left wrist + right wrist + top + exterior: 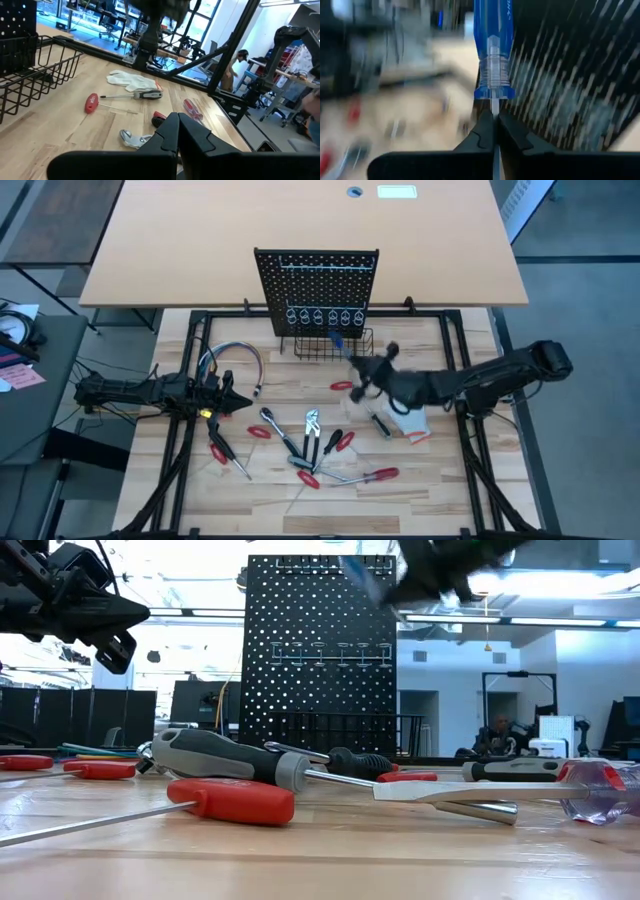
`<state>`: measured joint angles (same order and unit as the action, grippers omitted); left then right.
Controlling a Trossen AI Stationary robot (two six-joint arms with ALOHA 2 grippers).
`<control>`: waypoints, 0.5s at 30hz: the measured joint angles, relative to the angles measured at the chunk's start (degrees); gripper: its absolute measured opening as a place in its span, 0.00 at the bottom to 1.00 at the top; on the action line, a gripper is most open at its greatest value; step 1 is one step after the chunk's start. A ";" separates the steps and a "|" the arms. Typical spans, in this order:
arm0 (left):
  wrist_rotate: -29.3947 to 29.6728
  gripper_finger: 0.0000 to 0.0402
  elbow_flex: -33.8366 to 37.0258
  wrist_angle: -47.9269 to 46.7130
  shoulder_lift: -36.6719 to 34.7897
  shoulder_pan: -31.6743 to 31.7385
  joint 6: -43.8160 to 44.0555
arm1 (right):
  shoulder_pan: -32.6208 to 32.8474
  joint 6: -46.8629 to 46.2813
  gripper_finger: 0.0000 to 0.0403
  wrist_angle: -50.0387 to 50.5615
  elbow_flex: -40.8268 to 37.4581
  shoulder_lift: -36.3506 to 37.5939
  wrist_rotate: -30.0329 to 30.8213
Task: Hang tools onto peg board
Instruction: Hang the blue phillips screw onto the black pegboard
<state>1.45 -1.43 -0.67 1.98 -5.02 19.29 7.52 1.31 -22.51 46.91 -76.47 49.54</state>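
Right gripper point(493, 131), fingers clamped on the metal shank of a blue-handled screwdriver point(493, 47), is raised above the tabletop point(440, 490) with the handle pointing ahead of it toward the peg board point(318, 280), just short of the row of ring holders point(320, 316) and over the wire basket point(332, 345). Left gripper point(178, 134), fingers closed together and empty, waits aloft well to the far side, near a bundle of cables point(232, 360). No hung tool can be made out in the holders. The remaining tools point(310, 448), red-handled screwdrivers, pliers and wrenches, lie scattered below and between the grippers, with a white glove point(131, 79) nearby. Judged progress: early; nearly all tools are still to be hung.
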 joint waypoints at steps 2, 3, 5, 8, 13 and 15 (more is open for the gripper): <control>0.02 0.00 -0.01 0.01 0.00 0.00 0.00 | -2.63 9.03 0.02 -11.74 0.57 0.00 0.02; 0.02 0.00 0.00 0.02 0.01 0.00 0.00 | -4.16 12.44 0.02 -16.58 0.92 0.04 0.02; 0.02 0.00 0.00 0.02 0.00 0.00 0.00 | -7.67 16.20 0.02 -23.17 1.71 0.04 -0.30; 0.02 0.00 -0.01 0.04 0.00 0.01 0.00 | -13.91 15.15 0.02 -24.33 3.32 0.04 -6.12; 0.02 0.00 0.00 0.04 0.00 0.00 0.00 | -22.55 7.73 0.02 -21.61 5.46 0.02 -14.37; 0.02 0.00 -0.02 0.04 0.02 0.00 0.00 | -24.40 7.24 0.02 -21.71 5.69 0.02 -15.16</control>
<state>1.48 -1.45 -0.62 2.00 -5.02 19.29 -16.88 8.55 -44.23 52.60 -76.44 34.37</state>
